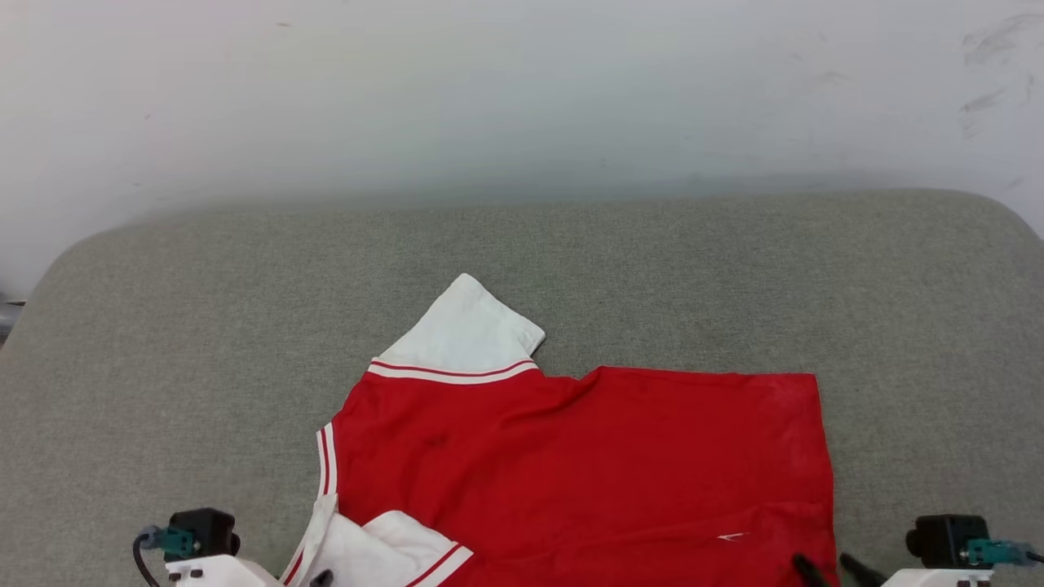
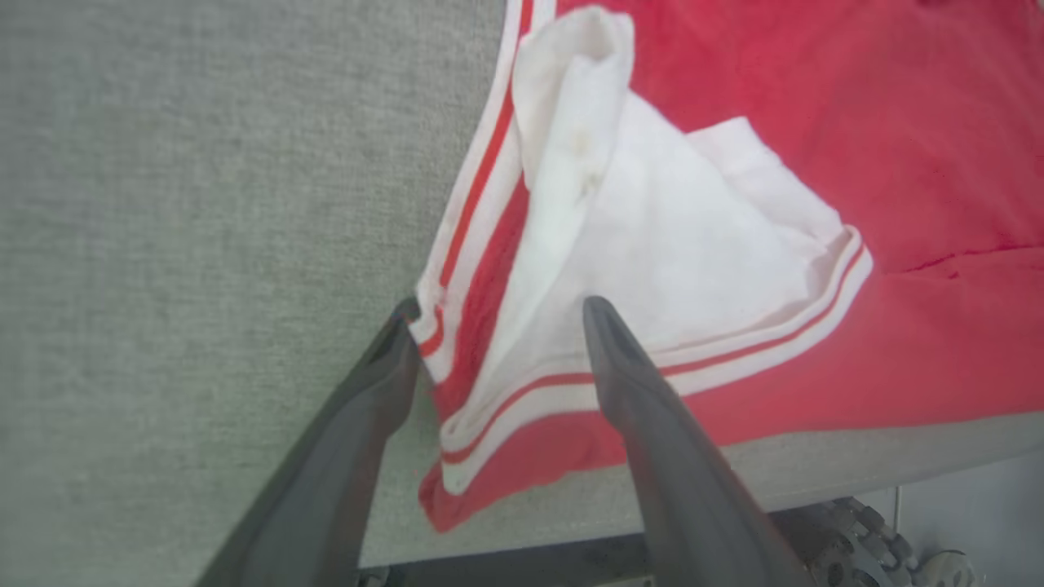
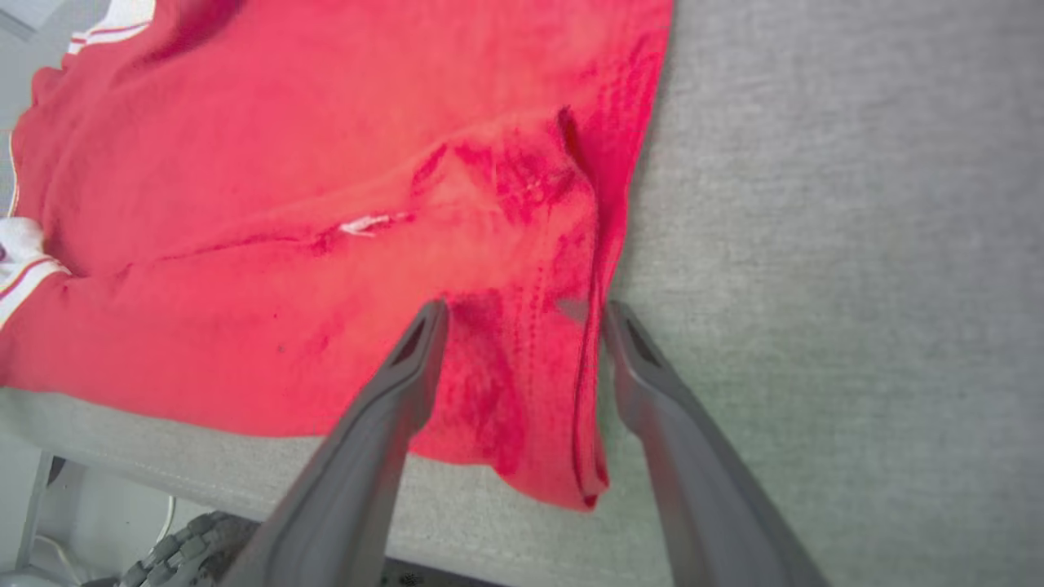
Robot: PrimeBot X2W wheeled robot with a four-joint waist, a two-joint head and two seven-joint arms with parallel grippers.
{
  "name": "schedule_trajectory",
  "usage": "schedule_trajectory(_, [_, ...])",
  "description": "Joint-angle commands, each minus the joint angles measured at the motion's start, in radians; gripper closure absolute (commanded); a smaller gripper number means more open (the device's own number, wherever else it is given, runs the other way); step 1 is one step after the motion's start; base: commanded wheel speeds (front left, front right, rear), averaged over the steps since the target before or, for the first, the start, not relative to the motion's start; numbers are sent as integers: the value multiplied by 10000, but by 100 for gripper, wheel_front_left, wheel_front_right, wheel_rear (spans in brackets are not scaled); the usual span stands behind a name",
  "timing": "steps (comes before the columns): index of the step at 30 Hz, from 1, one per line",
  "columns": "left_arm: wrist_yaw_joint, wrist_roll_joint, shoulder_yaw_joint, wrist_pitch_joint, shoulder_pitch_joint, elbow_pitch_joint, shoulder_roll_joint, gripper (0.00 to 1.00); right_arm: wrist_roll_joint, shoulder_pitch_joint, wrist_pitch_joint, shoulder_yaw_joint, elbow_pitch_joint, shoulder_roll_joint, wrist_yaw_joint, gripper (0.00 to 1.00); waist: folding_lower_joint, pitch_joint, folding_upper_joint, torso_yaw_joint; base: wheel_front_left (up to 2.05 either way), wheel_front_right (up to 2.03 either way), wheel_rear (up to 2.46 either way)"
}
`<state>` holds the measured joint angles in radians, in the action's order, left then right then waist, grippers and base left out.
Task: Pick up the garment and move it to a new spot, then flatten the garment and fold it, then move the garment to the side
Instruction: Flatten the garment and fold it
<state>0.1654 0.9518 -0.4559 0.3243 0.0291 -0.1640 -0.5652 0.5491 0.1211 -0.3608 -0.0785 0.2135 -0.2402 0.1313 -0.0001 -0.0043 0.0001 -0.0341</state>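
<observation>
Released and spread, left jaws are set astride the garment's (image 1: 587,456) near sleeve (image 2: 652,244), right jaws astride its hem corner (image 3: 530,440); its length is laid between them.

- garment (image 1: 587,456): matt red and white cloth, soft, a little creased.
- worktop (image 1: 522,269): grey woven cloth cover, rough and matt.
- left end effector (image 2: 498,303): dark, smooth, perhaps plastic.
</observation>
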Motion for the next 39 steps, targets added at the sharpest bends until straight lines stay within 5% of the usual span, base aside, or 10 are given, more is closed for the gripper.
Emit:
schedule_trajectory(1, [-71, -113, 16, -137, -169, -21, -54, 0, -153, 15, 255, 100, -111, 43, -11, 0, 1, -7, -1, -14, 0, 0, 0])
schedule_trajectory(9, [-77, -1226, -20, -1292, -1148, 181, -107, 0, -1278, -411, 2309, 621, -1028, 443, -11, 0, 1, 105, -1, -151, 0, 0, 0])
schedule_trajectory(23, [-266, -2721, -4, -3125, -4418, -790, 641, 0, -2191, -1781, 2671, 1091, -3188, 813, -11, 0, 1, 2229, -1, -810, 0, 0, 0])
schedule_trajectory(31, [-1720, -1975, -209, -796, -7491, -2771, 533, 0, -2313, -2731, 2818, 891, -3336, 979, -11, 0, 1, 3718, -1, -1533, 0, 0, 0])
schedule_trajectory(39, [-2352, -1422, -554, 1919, -9213, -3870, 242, 0, -2157, -3075, 3077, 766, -2896, 1248, -12, 0, 1, 4296, -1, -2140, 0, 0, 0])
